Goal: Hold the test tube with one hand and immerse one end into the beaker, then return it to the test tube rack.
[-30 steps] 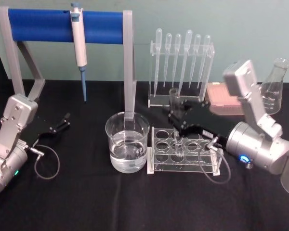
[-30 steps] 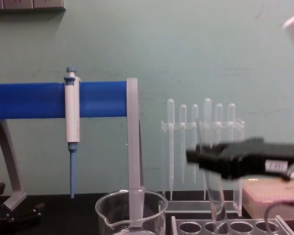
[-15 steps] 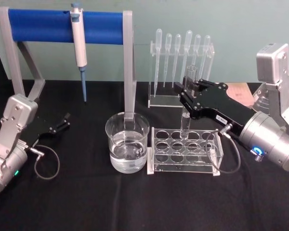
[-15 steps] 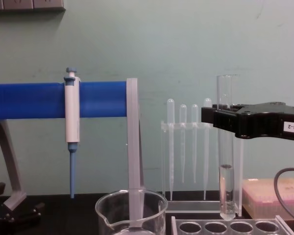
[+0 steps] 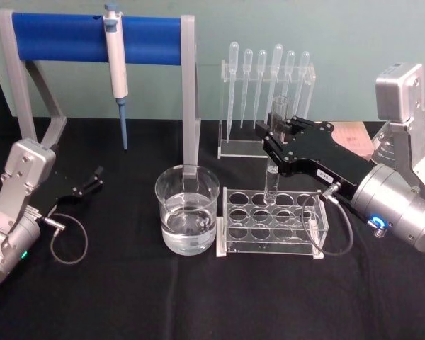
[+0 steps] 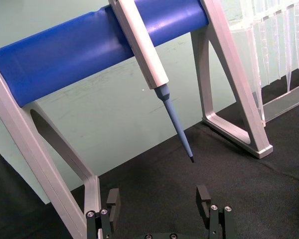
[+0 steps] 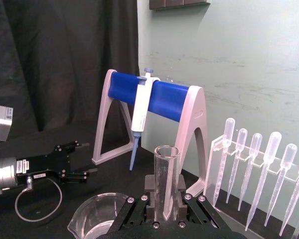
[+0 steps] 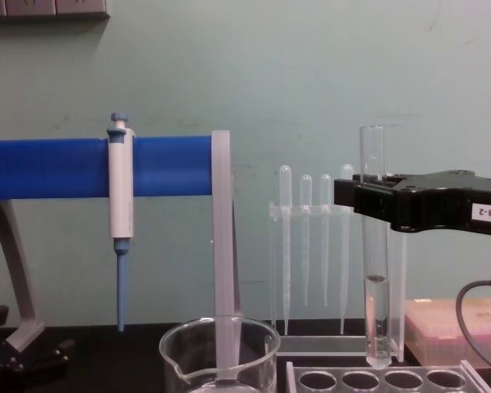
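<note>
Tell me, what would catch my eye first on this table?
The right gripper pinches a test tube upright, its round bottom just above the clear rack at centre right. Left of the rack stands a beaker of clear liquid, with a blue-and-white pipettor hanging from a stand behind. The left gripper lies open at far left.

Open air lies between the test tube [image 8: 377, 315], held upright in the right gripper [image 5: 275, 134] just over the rack [image 5: 297, 241], and the beaker [image 5: 187, 210] to its left, while the pipette stand [image 5: 231, 146] and the grey frame post [image 5: 190, 92] crowd close behind.
</note>
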### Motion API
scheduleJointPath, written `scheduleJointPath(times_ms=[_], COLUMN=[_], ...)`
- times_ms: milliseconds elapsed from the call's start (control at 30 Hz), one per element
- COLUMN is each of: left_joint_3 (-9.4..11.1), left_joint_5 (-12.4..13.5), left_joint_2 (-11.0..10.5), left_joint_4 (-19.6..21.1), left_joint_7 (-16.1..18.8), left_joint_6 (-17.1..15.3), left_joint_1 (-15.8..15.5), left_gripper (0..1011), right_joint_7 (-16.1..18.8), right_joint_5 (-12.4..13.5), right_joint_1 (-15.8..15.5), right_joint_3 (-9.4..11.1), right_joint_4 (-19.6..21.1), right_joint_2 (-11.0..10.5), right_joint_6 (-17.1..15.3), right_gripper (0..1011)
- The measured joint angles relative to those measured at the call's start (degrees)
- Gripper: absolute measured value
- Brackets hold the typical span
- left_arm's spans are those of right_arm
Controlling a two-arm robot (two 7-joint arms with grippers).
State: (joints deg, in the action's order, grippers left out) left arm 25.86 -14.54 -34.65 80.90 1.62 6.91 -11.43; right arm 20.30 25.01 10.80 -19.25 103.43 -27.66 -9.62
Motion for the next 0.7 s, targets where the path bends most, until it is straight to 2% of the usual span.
scheduleJointPath(times_ms=[700], left_joint_3=[0.0], left_joint_5=[0.0], left_joint_2=[0.0], left_joint_4=[0.0], left_joint_7=[0.0], left_joint_6=[0.0], left_joint_1=[0.0], left_gripper=[1000], right_joint_7=[0.14], right_joint_5=[-0.09], right_joint_1=[0.08], right_joint_3=[-0.08], right_joint_4=[0.0], right_joint_2=[-0.05], right_joint_6=[0.0], right_gripper=[224])
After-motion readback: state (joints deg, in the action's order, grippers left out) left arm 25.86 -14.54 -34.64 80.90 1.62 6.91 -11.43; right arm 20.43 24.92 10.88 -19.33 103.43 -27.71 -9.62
